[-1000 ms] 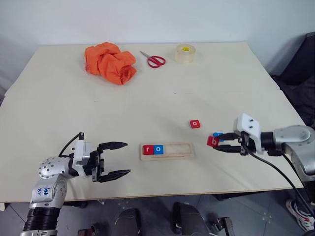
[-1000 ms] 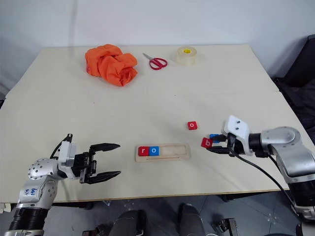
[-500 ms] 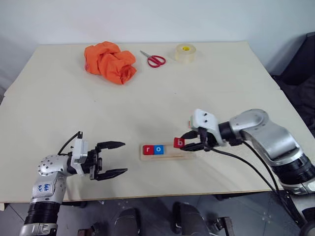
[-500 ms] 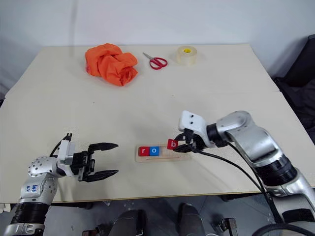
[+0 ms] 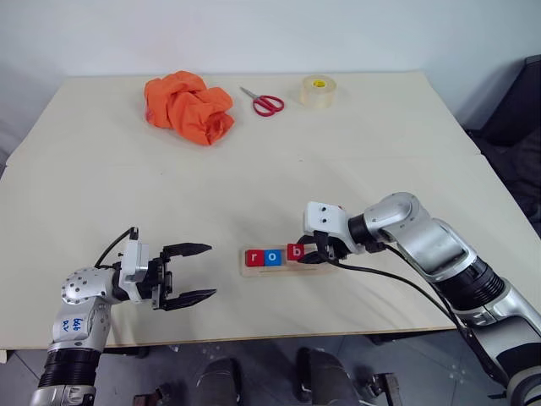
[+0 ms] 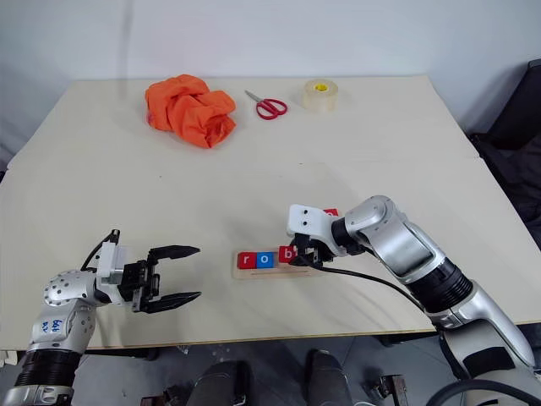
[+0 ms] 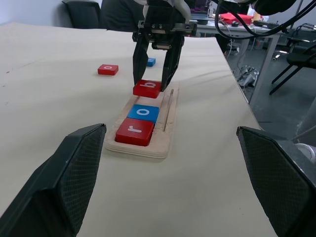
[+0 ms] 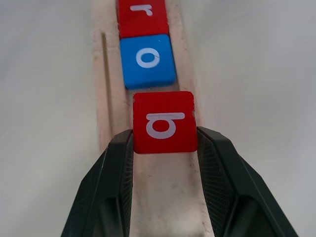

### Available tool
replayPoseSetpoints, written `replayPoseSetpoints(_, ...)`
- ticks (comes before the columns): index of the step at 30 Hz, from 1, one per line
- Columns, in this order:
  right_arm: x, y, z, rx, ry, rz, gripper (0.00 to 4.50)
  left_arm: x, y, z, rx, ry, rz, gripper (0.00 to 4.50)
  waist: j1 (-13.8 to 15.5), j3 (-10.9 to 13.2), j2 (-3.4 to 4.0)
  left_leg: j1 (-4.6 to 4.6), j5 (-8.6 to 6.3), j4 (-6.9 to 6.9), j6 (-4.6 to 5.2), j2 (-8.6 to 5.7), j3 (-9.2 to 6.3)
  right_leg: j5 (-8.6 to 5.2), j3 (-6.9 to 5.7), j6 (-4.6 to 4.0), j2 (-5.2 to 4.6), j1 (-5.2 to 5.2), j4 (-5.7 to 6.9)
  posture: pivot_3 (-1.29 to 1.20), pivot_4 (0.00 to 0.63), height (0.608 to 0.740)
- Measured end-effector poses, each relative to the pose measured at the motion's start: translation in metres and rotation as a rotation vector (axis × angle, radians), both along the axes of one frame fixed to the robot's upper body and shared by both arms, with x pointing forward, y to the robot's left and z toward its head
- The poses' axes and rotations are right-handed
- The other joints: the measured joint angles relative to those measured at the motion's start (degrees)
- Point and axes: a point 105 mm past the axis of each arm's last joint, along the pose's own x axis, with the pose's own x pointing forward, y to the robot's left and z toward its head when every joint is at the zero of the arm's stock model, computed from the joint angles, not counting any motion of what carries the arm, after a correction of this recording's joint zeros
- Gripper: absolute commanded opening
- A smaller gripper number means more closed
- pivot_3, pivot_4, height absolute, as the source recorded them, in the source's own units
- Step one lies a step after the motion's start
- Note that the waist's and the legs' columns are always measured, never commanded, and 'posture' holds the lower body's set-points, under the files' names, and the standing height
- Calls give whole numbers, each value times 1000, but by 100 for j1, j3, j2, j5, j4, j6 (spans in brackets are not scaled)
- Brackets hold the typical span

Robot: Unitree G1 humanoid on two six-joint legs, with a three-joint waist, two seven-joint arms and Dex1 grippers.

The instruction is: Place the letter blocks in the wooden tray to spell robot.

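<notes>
Pinching red b block (image 8: 164, 122) by opposite edges: right gripper (image 8: 164, 148) | over tray (image 7: 168, 129) groove beside blue o block (image 8: 147, 60) | light, rigid, slippery | left gripper (image 5: 191, 272) spread, idle above counter (image 5: 338, 152)

You can read a white "r" on the red tile (image 8: 143, 15) at the frame's top, a white "o" on the blue tile (image 8: 148, 60) below it, and a white "b" on the red tile (image 8: 164, 122) at centre.
</notes>
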Motion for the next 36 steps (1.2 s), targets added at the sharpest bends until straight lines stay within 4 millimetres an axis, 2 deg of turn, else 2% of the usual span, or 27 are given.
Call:
replayPoseSetpoints(12,-4,11,-3,1,-8,63,1447,-3,-1,0,2,-5,9,4500,1,0,0,0,0,0,0,0,0,0,0,0,0,0,-1,0,150,740)
replayPoseSetpoints(17,0,8,-7,-13,-4,50,1447,-4,-2,0,2,-6,14,4500,1,0,0,0,0,0,-1,0,0,0,0,0,0,0,-1,0,150,740)
replayPoseSetpoints(24,-1,7,-8,-29,-3,68,3962,-4,-1,-1,1,-3,20,4500,1,0,0,0,-1,0,-1,1,0,0,0,0,0,0,-1,0,150,740)
replayPoseSetpoints(26,-3,8,-7,-28,0,77,4461,-4,-1,-1,1,-4,21,4500,1,0,0,0,-1,0,-1,1,0,0,0,0,0,0,-1,0,150,740)
replayPoseSetpoints(32,-12,15,4,9,2,110,4461,-3,-1,2,1,-13,24,4500,3,0,0,0,-1,0,-1,1,0,0,0,0,0,0,-1,0,150,740)
replayPoseSetpoints(36,-17,14,14,95,3,105,4461,2,-2,7,0,-33,18,4500,14,0,0,0,-1,0,-1,1,-1,0,-1,0,0,2,-2,0,150,740)
